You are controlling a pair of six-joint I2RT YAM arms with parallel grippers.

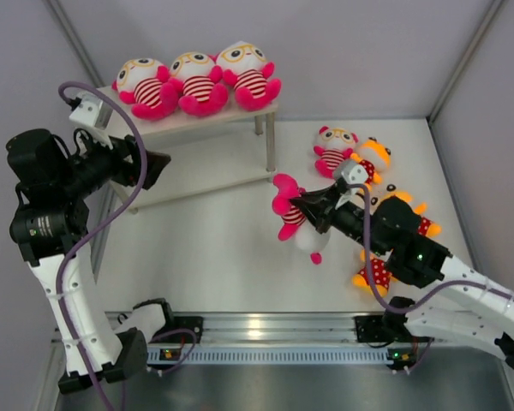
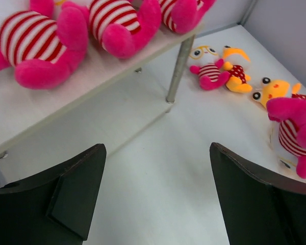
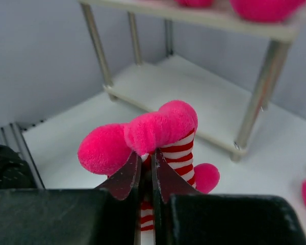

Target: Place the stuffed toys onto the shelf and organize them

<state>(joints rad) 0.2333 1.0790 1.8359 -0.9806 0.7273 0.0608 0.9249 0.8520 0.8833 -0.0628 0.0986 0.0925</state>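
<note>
The right claw (image 1: 301, 208) is pinched together on a striped stuffed toy (image 1: 291, 221), a soft plush with a white head, red-and-white banded body and hot-pink limbs. In the right wrist view its dark fingers (image 3: 125, 178) meet on the striped cloth just under two pink limbs. From above, this toy hangs head-down in front of the shelf's right end, and whether its head touches the white table (image 1: 223, 257) cannot be told. The shelf (image 1: 188, 122) is a low two-tier rack of cream-white rectangular boards on thin silver metal legs, standing at the far left of the table. Three more striped plush toys sit side by side on its upper board: one at the left (image 1: 146, 86), one in the middle (image 1: 197, 81) and one at the right end (image 1: 248, 73), each touching its neighbour. The lower board (image 1: 214, 167) shows no toy. To the right of the shelf, a fifth striped toy (image 1: 334, 147) lies on the table, touching a small orange-yellow plush in a red polka-dot outfit (image 1: 373, 158). Two more such orange plush lie beside the right arm, one farther back (image 1: 407, 210) and one nearer (image 1: 373, 272). The left claw (image 1: 154, 163) hovers by the shelf's left end, its black fingers (image 2: 76, 178) wide apart with nothing between them.
</note>
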